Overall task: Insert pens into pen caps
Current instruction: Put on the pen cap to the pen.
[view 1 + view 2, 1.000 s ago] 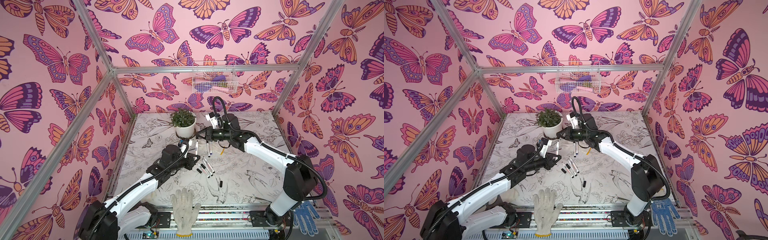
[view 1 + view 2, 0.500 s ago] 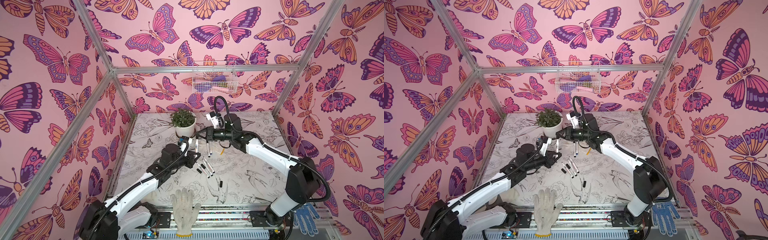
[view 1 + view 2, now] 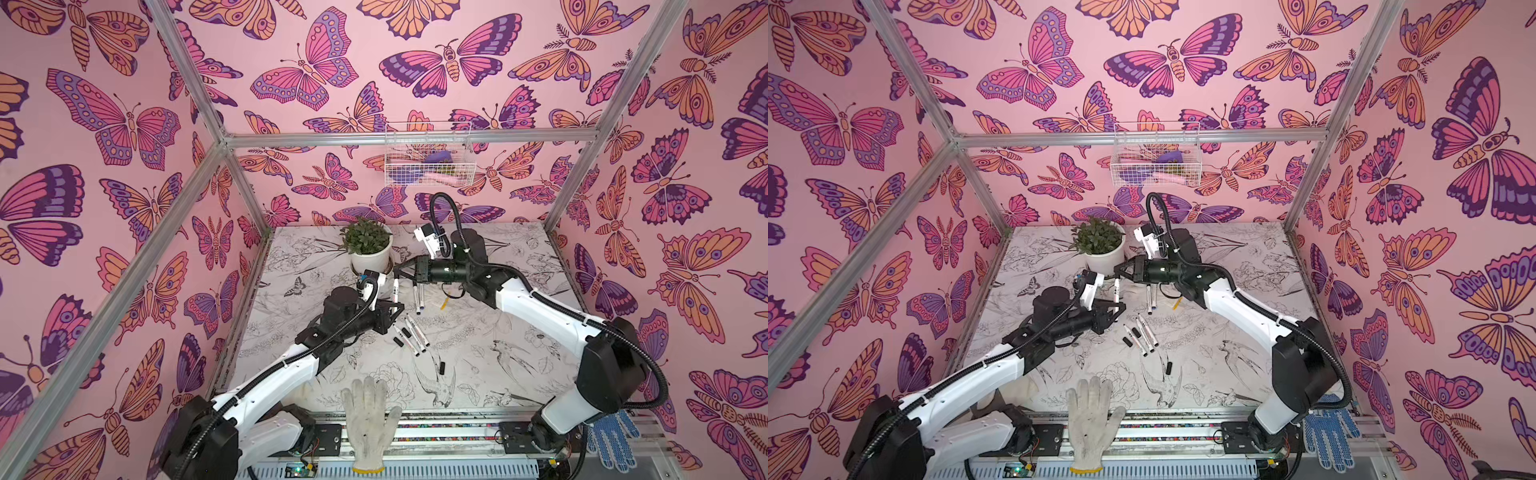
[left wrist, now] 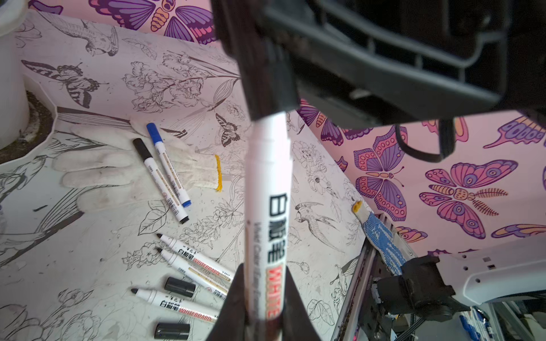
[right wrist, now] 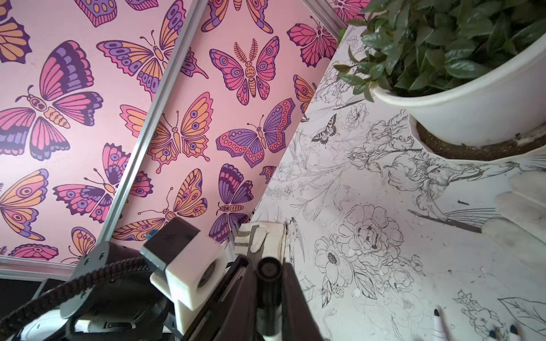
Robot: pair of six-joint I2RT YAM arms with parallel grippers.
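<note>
We see the left arm stretched forward, its left tool (image 3: pixel 395 307) clamped on a pen (image 3: pixel 395 290) held upright above the worktop (image 3: pixel 498 332); the right arm bends across, its right tool (image 3: pixel 397 272) pinching a black cap (image 5: pixel 268 277) over the pen's upper end.

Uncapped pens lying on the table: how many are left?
3, clustered on the table: two uncapped pens lying side by side, a third just apart, a loose black cap between. Excludes the pen in the left gripper. The arms could hide another.
</note>
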